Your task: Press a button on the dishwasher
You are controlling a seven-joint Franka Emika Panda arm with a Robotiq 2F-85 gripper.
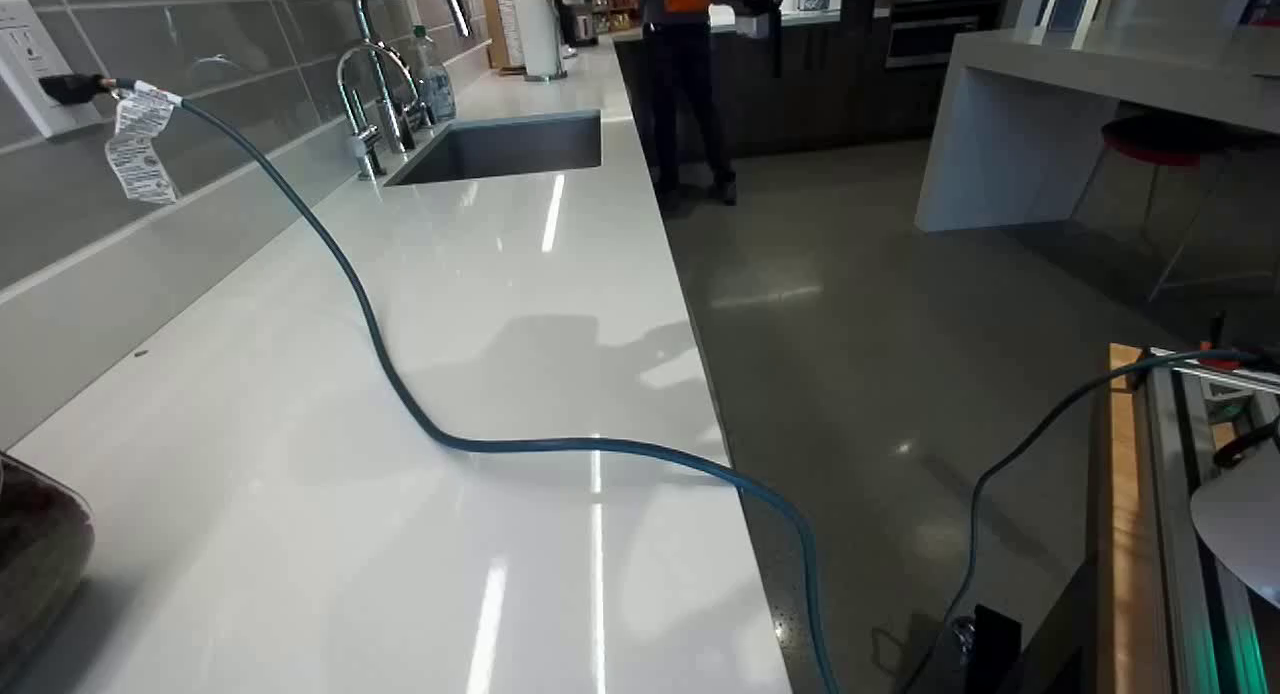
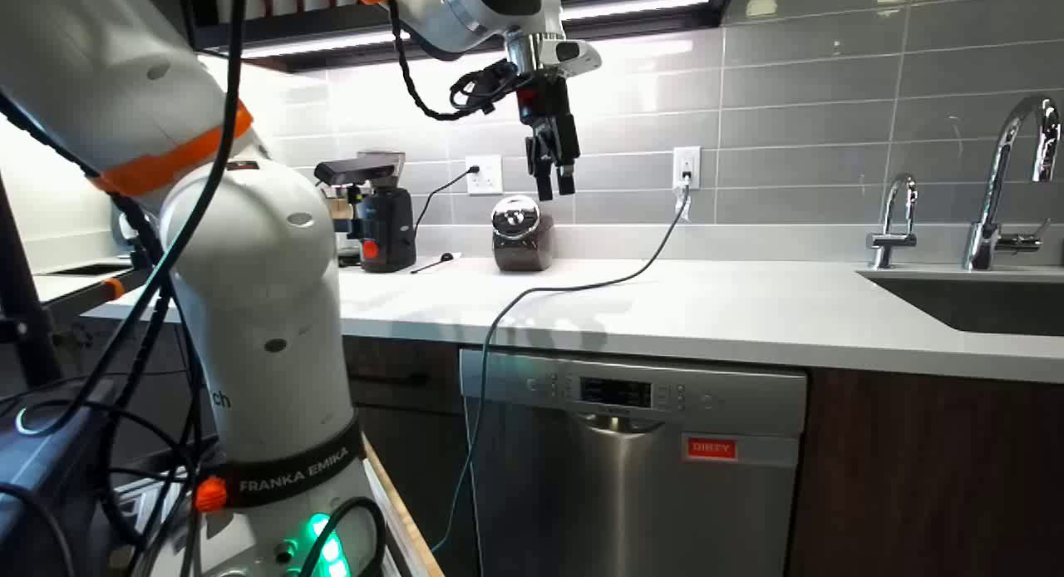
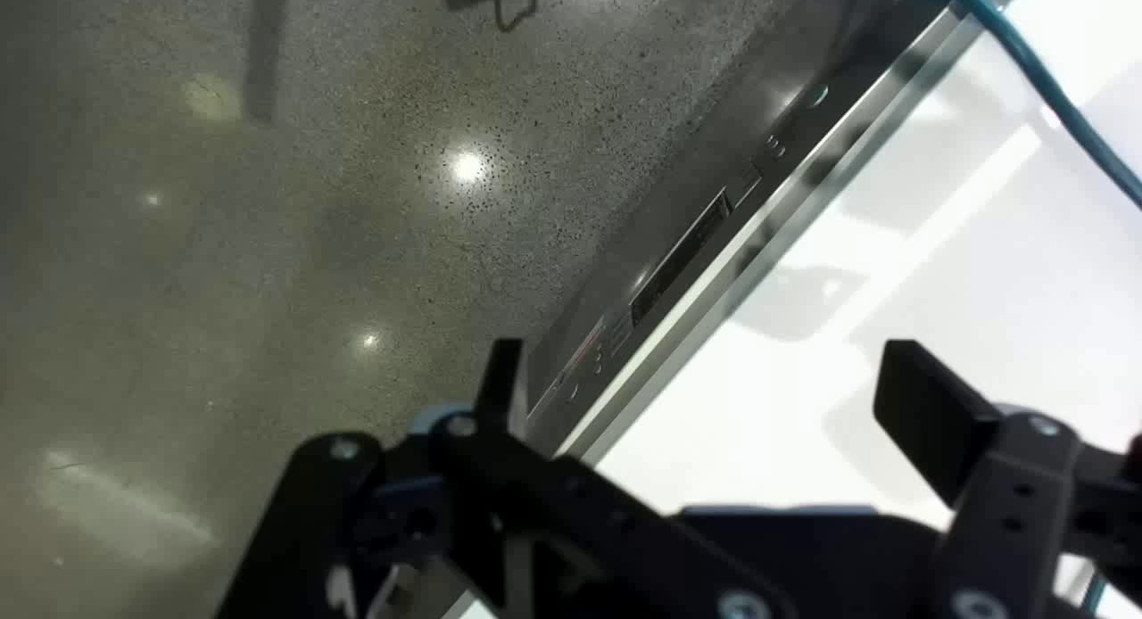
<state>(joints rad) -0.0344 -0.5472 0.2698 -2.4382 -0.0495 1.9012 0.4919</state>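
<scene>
The steel dishwasher (image 2: 565,494) stands under the white counter, with a red "DIRTY" label on its front. Its control panel (image 2: 515,377) has a dark display (image 2: 615,392) with small buttons (image 2: 681,396) on both sides. In the wrist view the panel shows steeply from above, with the display (image 3: 682,260) and small button marks (image 3: 599,359). My gripper (image 2: 555,186) points down, high above the counter and well above the panel. It also shows in the wrist view (image 3: 700,378), with its fingers wide apart and nothing between them. The dishwasher front is out of view in an exterior view.
A teal cable (image 2: 573,288) runs from the wall outlet over the counter (image 2: 731,298) and hangs across the panel's left end. A dark jar (image 2: 524,249) and a coffee grinder (image 2: 386,228) stand behind. A sink (image 1: 530,149) lies farther along. A person (image 1: 690,94) stands beyond.
</scene>
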